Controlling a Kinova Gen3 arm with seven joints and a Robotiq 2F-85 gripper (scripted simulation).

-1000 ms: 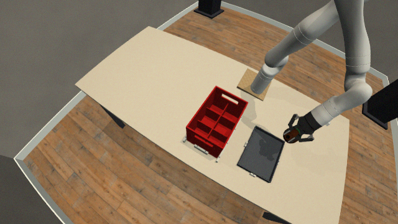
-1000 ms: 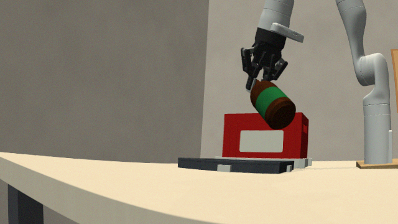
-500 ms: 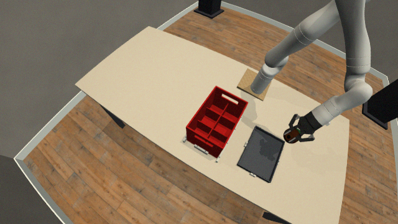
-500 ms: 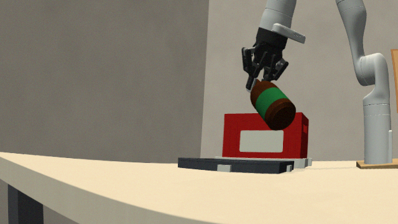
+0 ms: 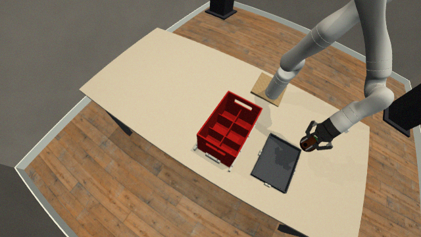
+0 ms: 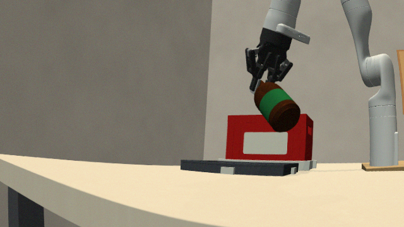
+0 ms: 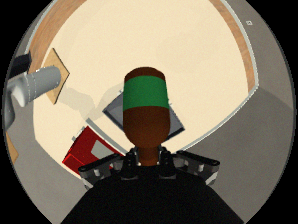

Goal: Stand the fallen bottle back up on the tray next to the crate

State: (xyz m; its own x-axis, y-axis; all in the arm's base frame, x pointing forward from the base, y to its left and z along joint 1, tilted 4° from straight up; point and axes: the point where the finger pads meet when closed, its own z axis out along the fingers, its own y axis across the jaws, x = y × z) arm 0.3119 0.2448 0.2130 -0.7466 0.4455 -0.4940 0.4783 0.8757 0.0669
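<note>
My gripper [image 6: 263, 82] is shut on the neck end of a brown bottle [image 6: 276, 106] with a green label. It holds the bottle tilted, base pointing down and outward, well above the table. The bottle also shows in the top view [image 5: 308, 143], just off the far right corner of the dark grey tray [image 5: 275, 162]. In the wrist view the bottle [image 7: 147, 112] points away from me, with the tray [image 7: 174, 120] below and beyond it. The tray [image 6: 240, 166] lies flat with nothing on it, next to the red crate [image 5: 229, 128].
The red crate [image 6: 269, 137] with its divided compartments stands to the left of the tray. My arm's base [image 5: 275, 86] stands on a wooden plate behind the crate. The table's right edge is beyond the gripper.
</note>
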